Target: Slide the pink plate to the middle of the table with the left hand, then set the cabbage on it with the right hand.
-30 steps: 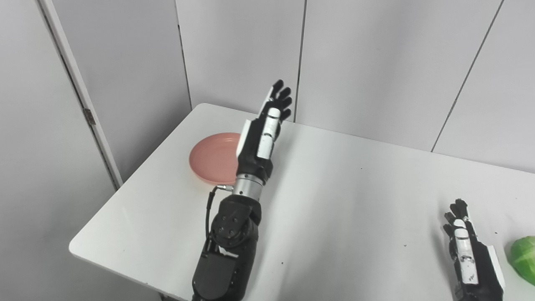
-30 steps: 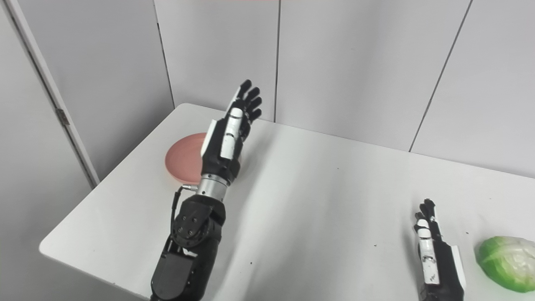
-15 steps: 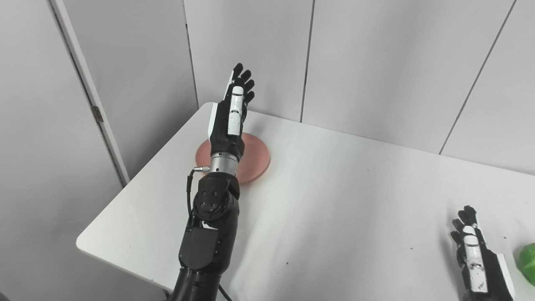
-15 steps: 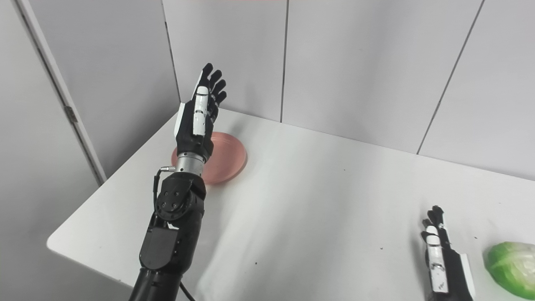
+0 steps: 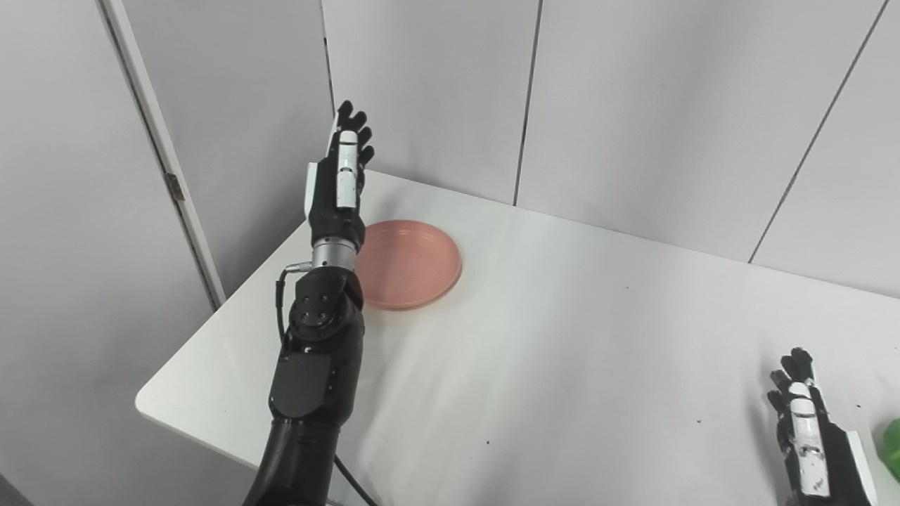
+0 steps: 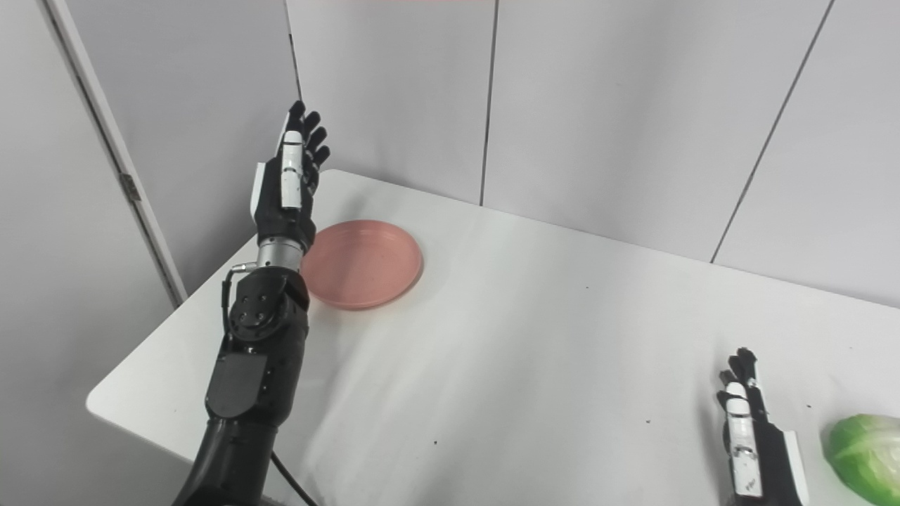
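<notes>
A pink plate (image 5: 411,263) lies flat near the far left corner of the white table (image 5: 562,337). My left hand (image 5: 339,176) is raised edge-on above the table just left of the plate, fingers straight and pointing forward, open and holding nothing. Whether it touches the plate's left rim cannot be told. At the near right, my right hand (image 6: 749,439) rests low with its fingers extended, open and empty. The green cabbage (image 6: 865,457) sits on the table just right of that hand, partly cut off by the picture's edge.
Grey wall panels (image 5: 633,105) stand right behind the table's far edge. A door with a hinge (image 5: 172,186) is to the left of the table. The table's left edge and near-left corner (image 5: 151,404) lie close to my left arm.
My left hand has swung from the plate's right side across it to its left side, uncovering the plate. The camera has shifted a little. My right hand has stayed where it was.
</notes>
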`<state>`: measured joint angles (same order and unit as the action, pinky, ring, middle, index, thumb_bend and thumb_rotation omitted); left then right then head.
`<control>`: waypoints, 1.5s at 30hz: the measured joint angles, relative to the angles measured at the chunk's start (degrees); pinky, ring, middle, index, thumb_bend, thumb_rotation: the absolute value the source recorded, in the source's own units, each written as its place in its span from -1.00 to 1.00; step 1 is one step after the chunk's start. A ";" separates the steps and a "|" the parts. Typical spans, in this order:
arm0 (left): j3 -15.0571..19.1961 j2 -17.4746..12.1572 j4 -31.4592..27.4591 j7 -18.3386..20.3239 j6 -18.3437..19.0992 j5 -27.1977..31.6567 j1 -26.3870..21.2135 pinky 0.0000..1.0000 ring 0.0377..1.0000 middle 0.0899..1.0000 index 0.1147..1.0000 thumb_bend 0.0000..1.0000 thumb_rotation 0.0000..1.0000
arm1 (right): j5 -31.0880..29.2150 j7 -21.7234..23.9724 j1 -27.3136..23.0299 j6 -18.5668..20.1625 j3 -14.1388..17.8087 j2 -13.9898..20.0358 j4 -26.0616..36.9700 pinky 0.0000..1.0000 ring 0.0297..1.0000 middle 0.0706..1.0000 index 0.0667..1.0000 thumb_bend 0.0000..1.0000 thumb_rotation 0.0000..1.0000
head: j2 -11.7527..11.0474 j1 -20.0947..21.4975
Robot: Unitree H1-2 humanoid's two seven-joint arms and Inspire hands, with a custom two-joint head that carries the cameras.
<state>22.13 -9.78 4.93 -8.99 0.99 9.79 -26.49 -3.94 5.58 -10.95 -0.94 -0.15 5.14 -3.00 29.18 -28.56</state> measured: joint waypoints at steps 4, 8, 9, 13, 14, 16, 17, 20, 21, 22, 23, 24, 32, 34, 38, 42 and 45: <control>1.07 -1.45 1.41 -0.43 0.00 0.21 0.00 0.90 0.88 0.87 0.86 -0.12 1.00 | -0.12 -0.07 0.06 0.54 0.02 -0.27 0.00 1.00 1.00 1.00 1.00 -0.84 1.00 | 0.17 -0.09; 2.10 -2.75 2.92 -0.43 -0.01 1.44 0.00 0.90 0.91 0.90 0.88 -0.13 1.00 | -0.10 -0.09 0.07 0.75 0.05 -0.29 0.10 1.00 1.00 1.00 1.00 -0.84 1.00 | 0.18 -0.18; 2.46 -3.29 3.71 -0.43 -0.02 1.65 0.00 0.88 0.89 0.89 0.87 -0.13 1.00 | -0.10 -0.09 0.09 0.97 0.05 -0.32 0.23 1.00 1.00 1.00 1.00 -0.86 1.00 | 0.18 -0.18; 3.95 -3.84 5.64 -0.43 -0.06 3.41 0.01 0.86 0.87 0.87 0.85 -0.15 1.00 | 0.02 -0.08 0.25 1.66 0.01 -0.34 1.13 1.00 1.00 1.00 1.00 -0.88 1.00 | 0.44 -0.26; 4.22 -3.88 5.99 -0.43 -0.06 3.77 0.03 0.86 0.88 0.88 0.86 -0.15 1.00 | 0.06 -0.07 0.25 1.67 -0.02 -0.32 1.34 1.00 1.00 1.00 1.00 -0.88 1.00 | 0.44 -0.26; 4.48 -4.05 6.67 -0.43 -0.07 3.91 0.08 0.85 0.88 0.88 0.86 -0.14 1.00 | 0.07 -0.08 0.24 1.67 -0.01 -0.32 1.43 1.00 1.00 1.00 1.00 -0.87 1.00 | 0.44 -0.26; 4.54 -4.29 7.18 -0.43 -0.07 3.91 0.09 0.85 0.88 0.88 0.86 -0.14 1.00 | 0.07 -0.07 0.24 1.67 -0.02 -0.34 1.43 1.00 1.00 1.00 1.00 -0.87 1.00 | 0.53 -0.18; 4.95 -4.66 7.96 -0.43 -0.07 5.04 0.15 0.87 0.89 0.88 0.85 -0.16 1.00 | 0.06 -0.06 0.25 1.68 -0.03 -0.32 1.42 1.00 1.00 1.00 1.00 -0.88 1.00 | 0.53 -0.18; 5.11 -4.72 8.26 -0.42 -0.10 5.34 0.16 0.87 0.89 0.88 0.85 -0.16 1.00 | 0.05 -0.06 0.25 1.70 -0.02 -0.32 1.43 1.00 1.00 1.00 1.00 -0.88 1.00 | 0.61 -0.26; 5.16 -4.83 8.69 -0.42 -0.13 5.65 0.16 0.87 0.88 0.87 0.85 -0.16 1.00 | 0.03 -0.06 0.25 1.76 -0.01 -0.32 1.44 1.00 1.00 1.00 1.00 -0.87 1.00 | 0.62 -0.18; 5.20 -4.98 9.50 -0.42 -0.36 5.79 0.16 0.87 0.88 0.87 0.84 -0.16 1.00 | 0.02 -0.06 0.25 1.85 -0.01 -0.32 1.46 1.00 1.00 1.00 1.00 -0.86 1.00 | 0.62 -0.18; 5.20 -5.11 10.31 -0.42 -0.52 6.06 0.19 0.87 0.88 0.87 0.84 -0.15 1.00 | 0.01 -0.05 0.25 1.98 -0.01 -0.32 1.51 1.00 1.00 1.00 1.00 -0.86 1.00 | 0.62 -0.18; 4.98 -5.20 15.66 -0.42 -1.44 6.42 0.56 0.89 0.87 0.86 0.80 -0.13 1.00 | 0.30 -0.11 0.26 2.59 -0.03 -0.36 1.89 1.00 1.00 1.00 1.00 -0.89 1.00 | 0.62 -0.26; 4.92 -5.20 16.60 -0.42 -1.85 6.66 0.56 0.89 0.87 0.86 0.81 -0.13 1.00 | 0.31 -0.10 0.26 2.60 -0.03 -0.37 1.91 1.00 1.00 1.00 1.00 -0.89 1.00 | 0.70 -0.26; 4.57 -5.24 19.24 -0.41 -2.21 6.85 0.44 0.90 0.85 0.85 0.81 -0.15 1.00 | 0.27 -0.11 0.28 2.67 0.00 -0.46 2.24 1.00 1.00 1.00 1.00 -0.91 1.00 | 0.79 -0.26; 4.22 -5.27 22.06 -0.39 -2.24 6.90 0.30 0.92 0.85 0.85 0.82 -0.16 1.00 | -0.22 -0.10 0.29 2.91 0.06 -0.82 2.49 1.00 1.00 1.00 1.00 -0.91 1.00 | 0.88 -0.35; 3.87 -5.62 23.79 -0.30 -2.45 6.90 -0.09 0.94 0.86 0.85 0.82 -0.15 1.00 | -0.24 -0.09 0.28 3.21 0.03 -0.90 2.49 1.00 1.00 1.00 1.00 -0.91 1.00 | 0.97 -0.26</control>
<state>26.01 -15.40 28.72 -9.29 -1.46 16.68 -26.58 -4.17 5.49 -10.67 2.27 -0.12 4.23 -0.52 30.15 -28.83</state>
